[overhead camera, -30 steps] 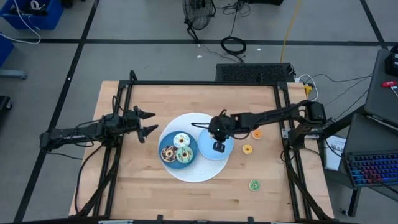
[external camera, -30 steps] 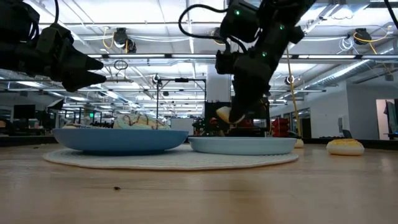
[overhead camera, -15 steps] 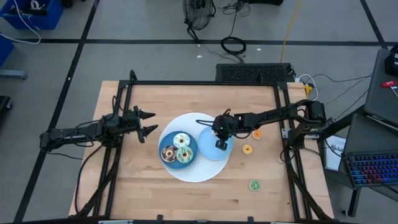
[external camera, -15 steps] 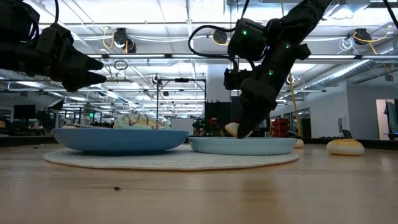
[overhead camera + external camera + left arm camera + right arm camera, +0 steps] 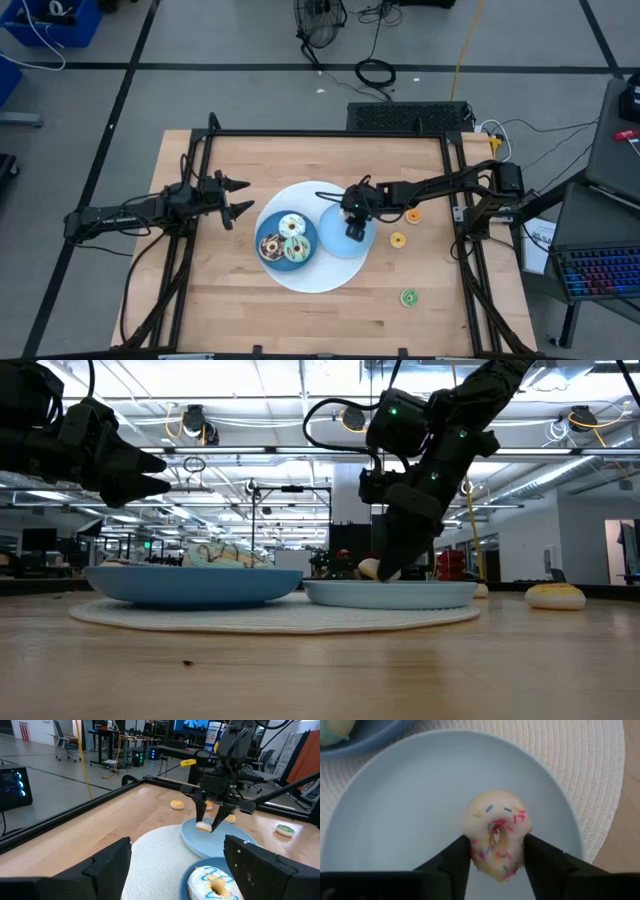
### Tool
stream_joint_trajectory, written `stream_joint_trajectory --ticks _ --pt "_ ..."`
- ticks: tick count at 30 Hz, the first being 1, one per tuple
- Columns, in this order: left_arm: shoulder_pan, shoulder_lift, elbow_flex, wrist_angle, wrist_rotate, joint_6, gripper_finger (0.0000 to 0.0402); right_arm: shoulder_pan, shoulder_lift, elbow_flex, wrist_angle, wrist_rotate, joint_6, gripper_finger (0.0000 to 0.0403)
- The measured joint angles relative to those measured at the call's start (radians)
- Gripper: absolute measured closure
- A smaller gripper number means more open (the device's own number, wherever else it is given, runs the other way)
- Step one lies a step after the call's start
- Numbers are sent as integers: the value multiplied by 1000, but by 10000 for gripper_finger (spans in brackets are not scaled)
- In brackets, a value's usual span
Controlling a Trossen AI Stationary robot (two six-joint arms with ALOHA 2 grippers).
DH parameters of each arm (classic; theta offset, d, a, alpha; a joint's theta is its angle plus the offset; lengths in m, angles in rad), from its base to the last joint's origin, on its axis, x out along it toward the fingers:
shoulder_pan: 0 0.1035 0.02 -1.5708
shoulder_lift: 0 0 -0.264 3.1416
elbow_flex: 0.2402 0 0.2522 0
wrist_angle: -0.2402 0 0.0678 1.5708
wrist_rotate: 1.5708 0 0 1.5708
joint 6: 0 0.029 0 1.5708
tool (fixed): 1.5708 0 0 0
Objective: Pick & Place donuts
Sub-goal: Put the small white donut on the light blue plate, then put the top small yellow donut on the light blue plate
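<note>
Wood: the bench (image 5: 250, 310) had a pale planked top with a dark metal frame round its edges.
Mat: a round white woven mat (image 5: 300, 278) with fine concentric ribbing lay mid-bench under both plates.
Light plate: a smooth pale blue round plate (image 5: 395, 820) sat on the right part of the mat.
Dark plate: a deeper blue plate (image 5: 270, 222), left of the pale one and touching it, carried three larger donuts (image 5: 284, 240), iced white, chocolate-brown and green, packed close together.
Sprinkled donut: a small pale ring donut (image 5: 496, 834) with glossy icing and coloured sprinkles stood on edge just above the pale plate's surface.
Right hand: the right hand (image 5: 496, 856) pointed down over the pale plate, its two dark fingers opening on either side of the sprinkled donut.
Left hand: the left hand (image 5: 240, 196) hung above the bench left of the mat, its fingers spread apart and holding nothing.
Loose donuts: an orange one (image 5: 412, 215), a yellow one (image 5: 398, 240) and a green one (image 5: 408, 297) lay on bare wood right of the mat, well apart.
Writing: none readable.
</note>
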Motion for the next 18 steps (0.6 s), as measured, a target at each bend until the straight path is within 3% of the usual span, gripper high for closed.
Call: stream_joint_trajectory --ticks 7,18 --pt "0 0 0 0 0 0 86 0 0 0 9 -1 15 178" --pt "0 0 0 0 0 0 86 0 -1 50 -49 -1 22 122"
